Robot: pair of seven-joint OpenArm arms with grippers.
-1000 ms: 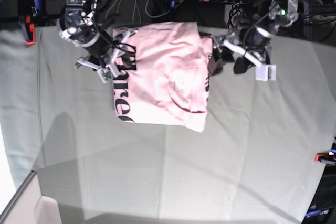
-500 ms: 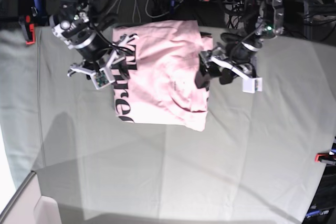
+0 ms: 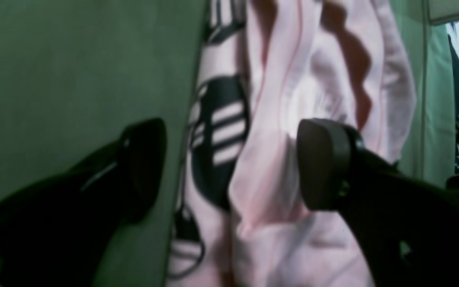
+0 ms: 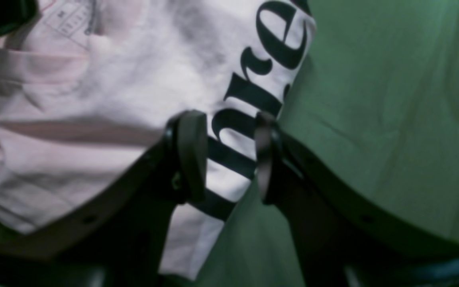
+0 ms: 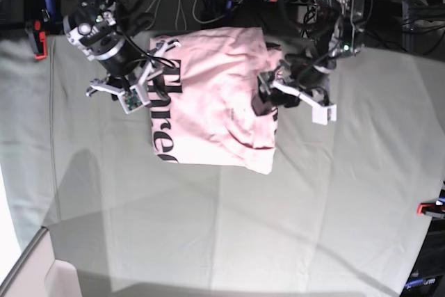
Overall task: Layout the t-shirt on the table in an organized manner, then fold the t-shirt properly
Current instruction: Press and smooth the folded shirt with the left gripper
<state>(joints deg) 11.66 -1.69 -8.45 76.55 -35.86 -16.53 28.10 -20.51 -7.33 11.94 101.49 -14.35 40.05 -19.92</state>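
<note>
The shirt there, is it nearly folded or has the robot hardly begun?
Partly done: the shirt lies on the table in a rough rectangle, though rumpled, with lettering along one edge. In hand: the left gripper stands open astride one edge, the right gripper open over the lettered edge. Left: grip, fold again, smooth.

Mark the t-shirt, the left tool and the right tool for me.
t-shirt (image 5: 215, 88): base view, middle of the pink fabric.
left tool (image 3: 229, 163): left wrist view, gap between its fingertips.
right tool (image 4: 229, 153): right wrist view, gap between its fingertips.
</note>
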